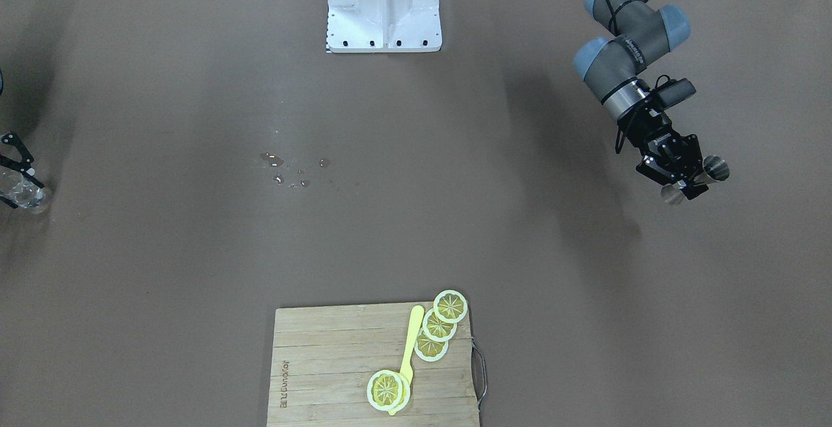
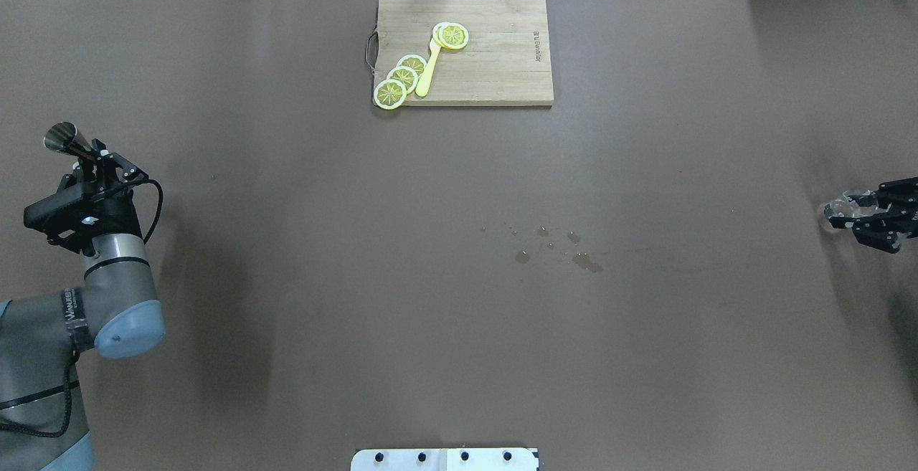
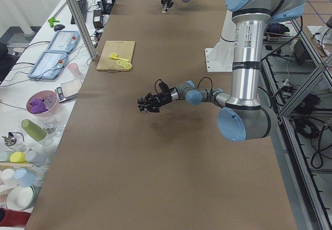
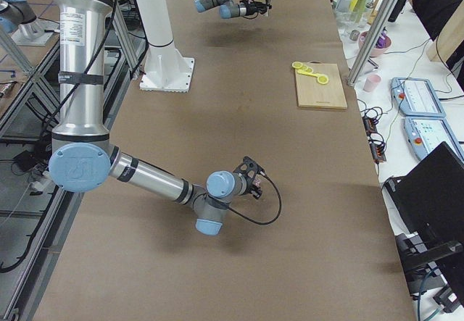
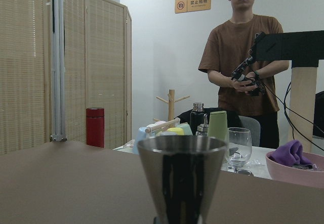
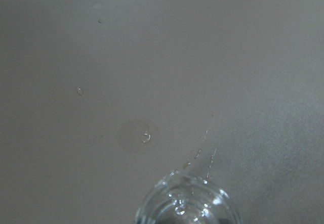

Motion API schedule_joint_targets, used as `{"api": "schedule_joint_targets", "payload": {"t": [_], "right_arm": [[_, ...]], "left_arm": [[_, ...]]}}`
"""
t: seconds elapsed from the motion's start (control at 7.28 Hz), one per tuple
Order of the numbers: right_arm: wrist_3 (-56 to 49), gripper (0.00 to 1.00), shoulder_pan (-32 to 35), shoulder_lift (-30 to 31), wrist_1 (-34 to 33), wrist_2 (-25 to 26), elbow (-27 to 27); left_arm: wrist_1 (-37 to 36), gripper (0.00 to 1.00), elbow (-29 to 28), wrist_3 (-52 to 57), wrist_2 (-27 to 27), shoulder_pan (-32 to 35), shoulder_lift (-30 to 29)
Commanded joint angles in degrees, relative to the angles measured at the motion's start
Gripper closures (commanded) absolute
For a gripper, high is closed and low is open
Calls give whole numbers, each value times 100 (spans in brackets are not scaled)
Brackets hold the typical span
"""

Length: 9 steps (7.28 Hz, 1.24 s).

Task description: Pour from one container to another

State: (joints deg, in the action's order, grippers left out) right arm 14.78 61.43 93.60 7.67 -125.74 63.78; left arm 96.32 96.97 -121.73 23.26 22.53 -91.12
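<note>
The steel jigger (image 1: pixel 715 169) is clamped at its waist in the left gripper (image 1: pixel 688 183), held up off the brown table (image 1: pixel 585 323) near its left end. The clear glass (image 2: pixel 834 210) sits between the right gripper (image 2: pixel 852 213) fingers at the far right end, jaws closed onto it as far as I can tell. The front view cuts that gripper off at the frame edge, so the overhead view shows it better. The left wrist cam shows what's behind the jigger: a person standing, a red flask (image 5: pixel 94 127), a wine glass (image 5: pixel 239 145), a pink bowl (image 5: pixel 296 171) with a purple cloth, and an orange wall sign (image 5: pixel 192 4) with characters too small for me to read. The right wrist cam just gives the glass rim and wet spots. There's loads of open table between the two arms, only some water drops (image 1: pixel 292 170) mid-table. The wooden cutting board (image 2: pixel 495 62), with lemon slices (image 2: pixel 391 92) and a yellow knife (image 2: pixel 428 69), hugs the far edge. It has a printed logo, unreadable here.
</note>
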Motion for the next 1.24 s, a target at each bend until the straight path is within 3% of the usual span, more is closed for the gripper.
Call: {"api": "schedule_joint_targets", "payload": {"t": [0.0,0.55,0.82,0.96,1.1], "right_arm": [[-10,100,-34,0,-2,6,-23],[-1,100,-61,0,-2,6,-32],[8,76,-61,0,-2,6,-32],[8,73,-61,0,-2,6,-41],[8,1,-69,0,-2,6,-41]], "left_arm": [[1,100,-90,-280,20,-47,7],[1,100,-363,-579,20,-56,68],[1,100,-390,-676,20,-64,243],[1,100,-425,-746,29,-73,261],[1,99,-521,-878,29,-143,340]]}}
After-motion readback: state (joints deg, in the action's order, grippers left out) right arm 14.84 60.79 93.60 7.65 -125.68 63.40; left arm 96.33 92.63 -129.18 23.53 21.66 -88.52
